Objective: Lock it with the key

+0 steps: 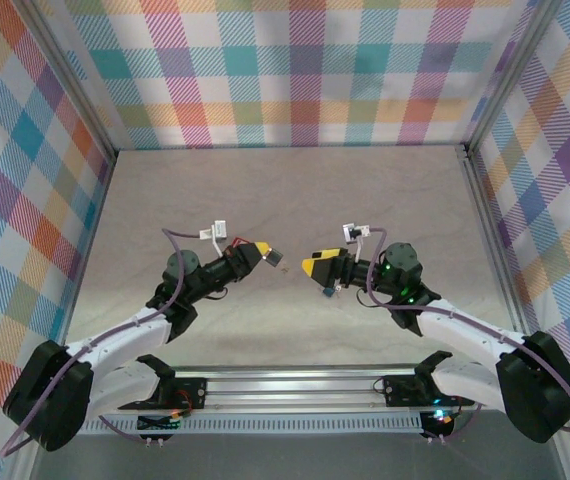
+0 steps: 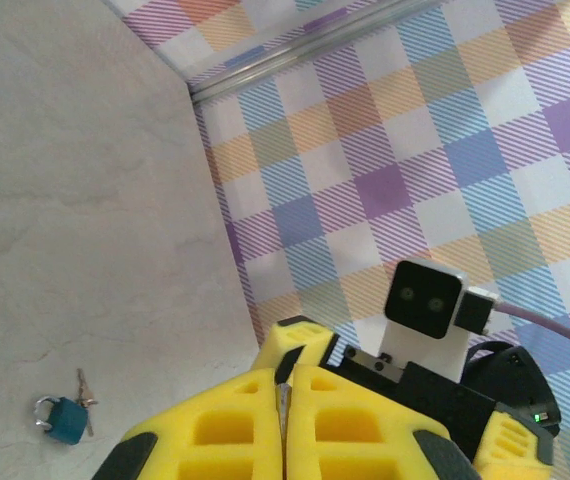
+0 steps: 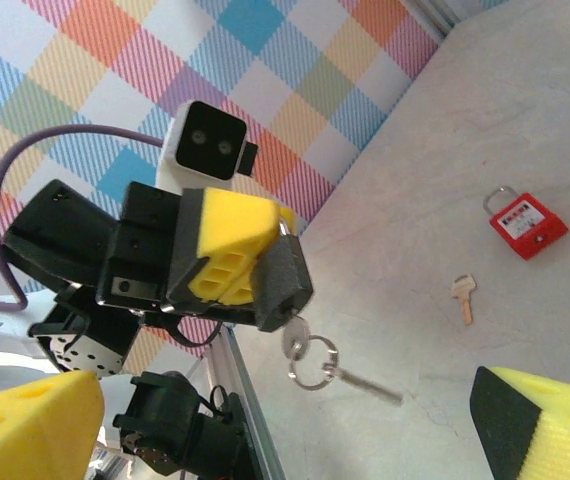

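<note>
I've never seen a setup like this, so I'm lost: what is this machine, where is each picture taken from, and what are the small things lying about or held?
These are two robot arms bolted to the near edge of a table. The wide picture looks down from above and behind them; the other two come from a camera on each wrist. The left arm has its jaws shut on a small black padlock with a key stuck in it and a ring hanging from that key. The right arm faces it with jaws open, holding nothing. On the table lie a red padlock, a loose key beside it, and a blue padlock with small keys at its side.
</note>
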Motion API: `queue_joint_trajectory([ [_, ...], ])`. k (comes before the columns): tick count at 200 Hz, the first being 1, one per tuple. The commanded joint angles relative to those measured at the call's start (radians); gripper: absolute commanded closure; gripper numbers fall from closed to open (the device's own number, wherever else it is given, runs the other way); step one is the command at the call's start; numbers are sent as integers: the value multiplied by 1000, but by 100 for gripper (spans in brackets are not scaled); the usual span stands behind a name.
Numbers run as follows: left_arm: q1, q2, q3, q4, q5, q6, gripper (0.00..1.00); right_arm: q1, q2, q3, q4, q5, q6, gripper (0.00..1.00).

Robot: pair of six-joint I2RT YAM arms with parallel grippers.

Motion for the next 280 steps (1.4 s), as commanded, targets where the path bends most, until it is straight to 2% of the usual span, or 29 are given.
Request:
queue_joint_trajectory([
  [1, -26, 27, 50, 119, -36, -4, 100, -6, -17, -20, 98, 22, 40, 7],
  [78, -77, 140, 102, 201, -54, -32, 100, -6, 4, -66, 231, -10, 83, 27],
  [119, -84, 154, 108, 215, -53, -39, 100, -6, 48, -58, 273, -27, 97, 42],
  [200, -87, 155, 98, 236, -49, -49, 100, -6, 179, -7, 371, -56, 138, 50],
  [239, -88, 166, 92, 248, -46, -52, 100, -6, 316, -23, 655, -62, 222, 55],
  [280, -88, 168, 85, 255, -48, -52, 100, -6, 371, -2, 671, -68, 232, 57],
])
